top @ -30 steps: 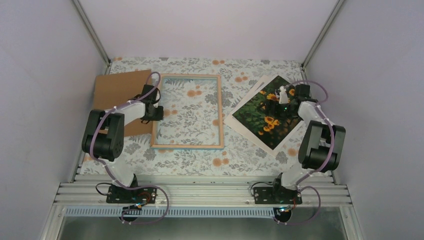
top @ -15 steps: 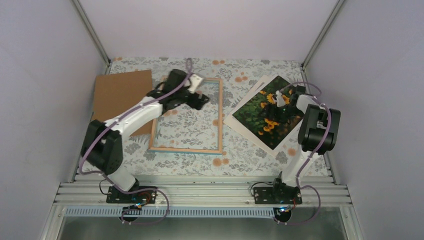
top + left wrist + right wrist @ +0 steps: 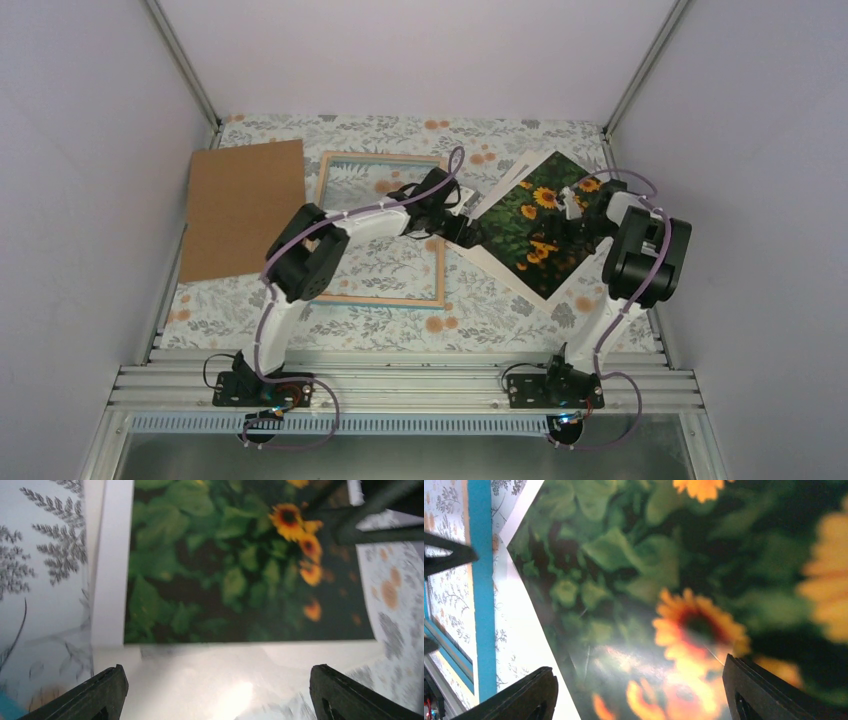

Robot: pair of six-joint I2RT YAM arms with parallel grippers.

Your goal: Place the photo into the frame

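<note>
— Starting at the left: anything moved?
— Nothing at the brown backing board [image 3: 243, 208]; flat at the far left, as a second ago. Next to it the frame [image 3: 375, 299], wood-coloured face up on the flowered cloth [image 3: 500, 310], barely nudged.
— And the left gripper [image 3: 465, 230]?
— Gone from the frame's left rail. Swung right across the pane, now hovering at the left corner of the photo [image 3: 520, 255]. Fingers [image 3: 105, 695] spread wide over the white margin, nothing held.
— Photo itself?
— Picture side up on the cloth, just right of the frame, turned at an angle, left corner close by the frame's right rail. Not in the frame yet.
— Right gripper [image 3: 572, 212]?
— Over the photo's right end, much as before. Fingers wide apart, gripping nothing.
— Meaning?
— Probably done with the frame, turning to the photo. Looks like one gripper at each end, ready for a two-sided pickup or a slide leftward. Thin flat print, so likely tricky to get under an edge.
</note>
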